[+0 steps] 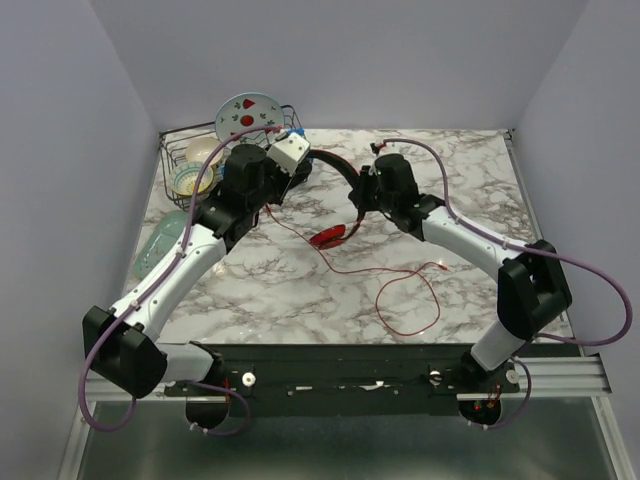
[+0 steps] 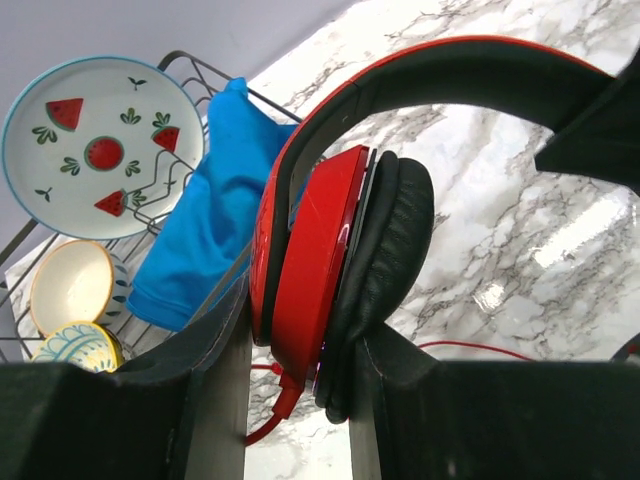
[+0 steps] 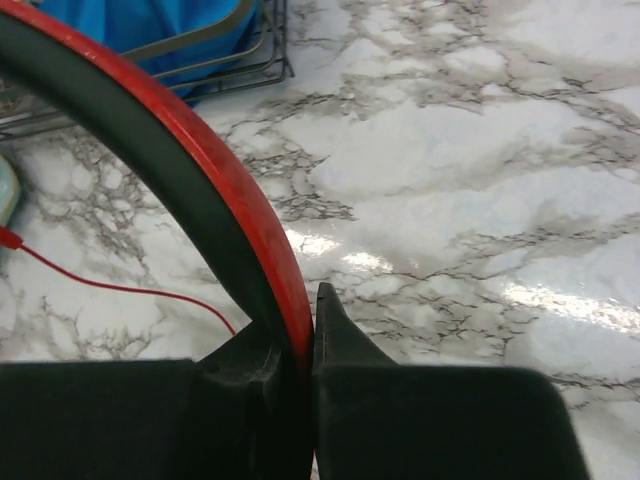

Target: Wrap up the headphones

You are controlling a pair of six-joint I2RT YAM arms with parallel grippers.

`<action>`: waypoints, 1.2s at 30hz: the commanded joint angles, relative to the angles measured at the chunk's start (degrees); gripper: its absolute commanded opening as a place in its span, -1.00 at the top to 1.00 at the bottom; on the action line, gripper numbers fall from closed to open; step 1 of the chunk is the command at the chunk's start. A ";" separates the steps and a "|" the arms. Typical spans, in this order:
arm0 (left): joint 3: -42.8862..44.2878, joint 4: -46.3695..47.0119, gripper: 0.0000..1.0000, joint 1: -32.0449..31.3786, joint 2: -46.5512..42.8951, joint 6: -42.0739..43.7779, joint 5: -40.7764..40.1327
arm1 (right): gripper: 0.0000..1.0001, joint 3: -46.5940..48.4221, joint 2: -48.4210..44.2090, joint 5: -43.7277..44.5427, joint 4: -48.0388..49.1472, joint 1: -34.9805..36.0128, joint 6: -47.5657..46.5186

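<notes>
Red cable (image 3: 100, 287) sprawls loose on the table (image 1: 480, 180) toward five o'clock; we judge it could snag or knot during winding. The headphones (image 1: 332, 237) are held near table centre, glossy cup (image 2: 305, 260) with black pad (image 2: 390, 250) between the opening jaws of our left gripper (image 2: 300, 400), black-lined band (image 3: 245, 230) pinched by our right gripper (image 3: 305, 345).

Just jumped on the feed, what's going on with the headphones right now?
Both arms have the red headphones over the marble table. The left claw is opening around one ear cup, and the right claw is shut on the headband. The thin red cable trails loose across the table, not wound around anything yet. A dish rack with a watermelon plate sits at the far left.
</notes>
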 commanded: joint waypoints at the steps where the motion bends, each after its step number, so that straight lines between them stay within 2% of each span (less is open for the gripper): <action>1: -0.06 -1.89 0.13 -0.16 -2.45 -0.78 5.02 | 0.94 1.87 -2.48 2.01 1.78 -0.05 -8.90; 2: 0.11 -3.21 -0.23 -0.16 -2.54 -0.34 7.73 | 0.97 2.22 -2.57 1.92 1.69 -0.05 -10.83; 3: 0.29 -6.01 -0.91 -0.16 -2.63 0.27 9.85 | 0.99 3.35 -2.65 1.14 0.99 -0.14 -15.20; 4: 0.64 -7.60 -0.98 -0.16 -2.89 1.06 11.69 | 0.99 4.06 -2.57 0.69 0.46 -0.23 -17.59; 11: 8.63 -21.40 -0.97 -0.16 -4.82 5.81 23.30 | 0.99 11.88 -0.11 -2.90 -5.07 -1.19 -42.73; 12: 11.51 -24.03 -0.97 -0.16 -4.82 6.08 24.62 | 0.99 12.67 0.50 -6.66 -6.73 -1.28 -48.24; 14: 14.42 -26.42 -0.98 -0.16 -4.65 6.96 28.93 | 0.99 14.60 0.86 -10.80 -8.67 -1.45 -53.01; 15: 16.96 -27.56 -0.98 -0.16 -4.47 6.96 29.64 | 0.99 15.48 1.73 -15.61 -11.82 -1.54 -57.04; 18: 19.79 -27.84 -0.98 0.01 -3.77 7.92 29.38 | 0.99 19.09 2.79 -22.93 -18.76 -1.63 -64.69; 22: 19.89 -26.34 -0.98 -0.07 -2.28 8.02 24.90 | 0.99 20.24 3.23 -25.85 -22.39 -1.63 -70.34; 26: 17.00 -24.59 -0.98 0.01 -1.57 8.02 26.12 | 0.99 22.17 4.20 -23.31 -22.92 -1.63 -69.56; 30: 14.62 -18.89 -0.98 -0.07 0.44 6.44 23.85 | 0.99 21.03 3.32 -29.52 -24.06 -1.55 -72.36; 36: 14.27 -12.30 -0.97 -0.07 4.66 1.87 18.31 | 0.99 19.36 1.66 -33.67 -24.24 -1.54 -72.90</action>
